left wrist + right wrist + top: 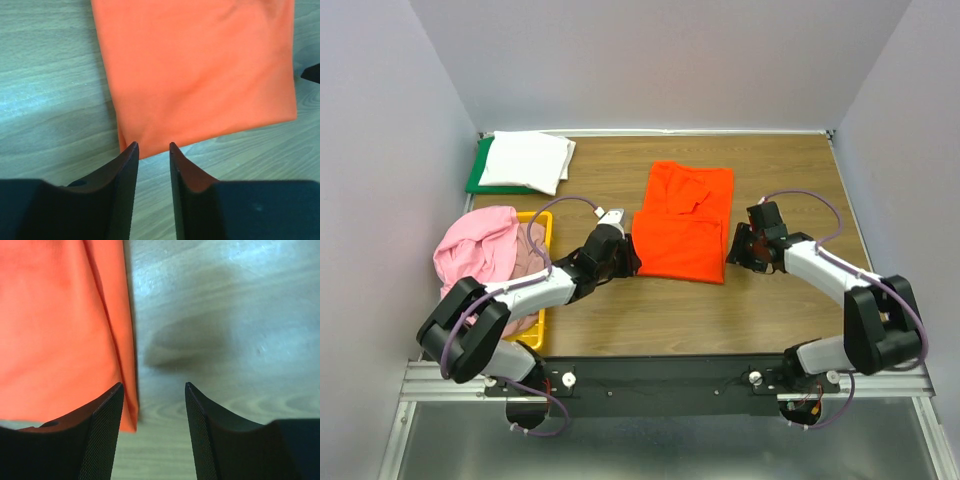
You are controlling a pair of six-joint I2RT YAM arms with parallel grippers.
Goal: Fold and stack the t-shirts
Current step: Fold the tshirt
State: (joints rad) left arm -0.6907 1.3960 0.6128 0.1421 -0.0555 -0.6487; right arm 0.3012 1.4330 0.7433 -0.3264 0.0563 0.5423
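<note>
Because the orange shirt (682,222) lies part-folded at centre frame, we judge both arms posed for another fold: left end effector (152,146) slightly parted, empty, at its lower-left corner; right end effector (153,386) spread, empty, beside its lower-right corner.

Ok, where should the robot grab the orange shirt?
The orange shirt lies flat, so I'd pinch its near corners, where the edges are free: left claw coming from the left, right claw from the right. Both sit open there.
</note>
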